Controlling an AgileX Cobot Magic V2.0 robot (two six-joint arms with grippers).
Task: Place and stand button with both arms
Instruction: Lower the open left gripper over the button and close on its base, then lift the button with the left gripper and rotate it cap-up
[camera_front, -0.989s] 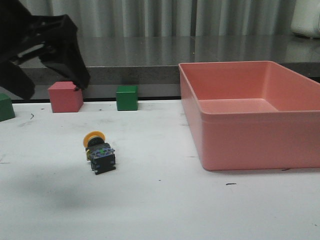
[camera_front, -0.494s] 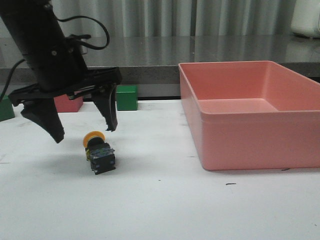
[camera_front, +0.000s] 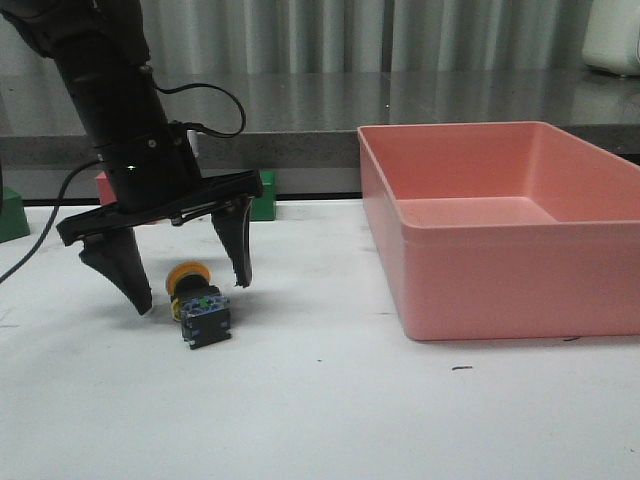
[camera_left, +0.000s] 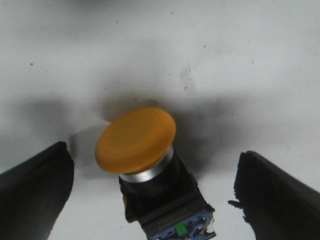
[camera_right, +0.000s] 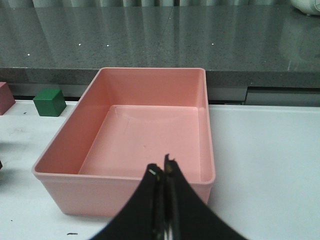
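Note:
The button (camera_front: 198, 305) lies on its side on the white table, yellow cap toward the back, grey-blue base toward the front. My left gripper (camera_front: 193, 292) is open and straddles it, one finger on each side of the cap, tips just above the table. In the left wrist view the button (camera_left: 150, 170) sits between the two black fingers (camera_left: 35, 190) without touching them. My right gripper (camera_right: 162, 172) is shut and empty, hovering in front of the pink bin (camera_right: 125, 195); it does not show in the front view.
A large pink bin (camera_front: 480, 300) stands at the right. A red cube (camera_front: 102, 187) and a green cube (camera_front: 264, 205) sit behind the left arm at the table's back; another green cube (camera_front: 12, 215) is at the far left edge.
My left arm has swung in from the upper left and come down, its open fingers now on either side of the button. The button has not moved.

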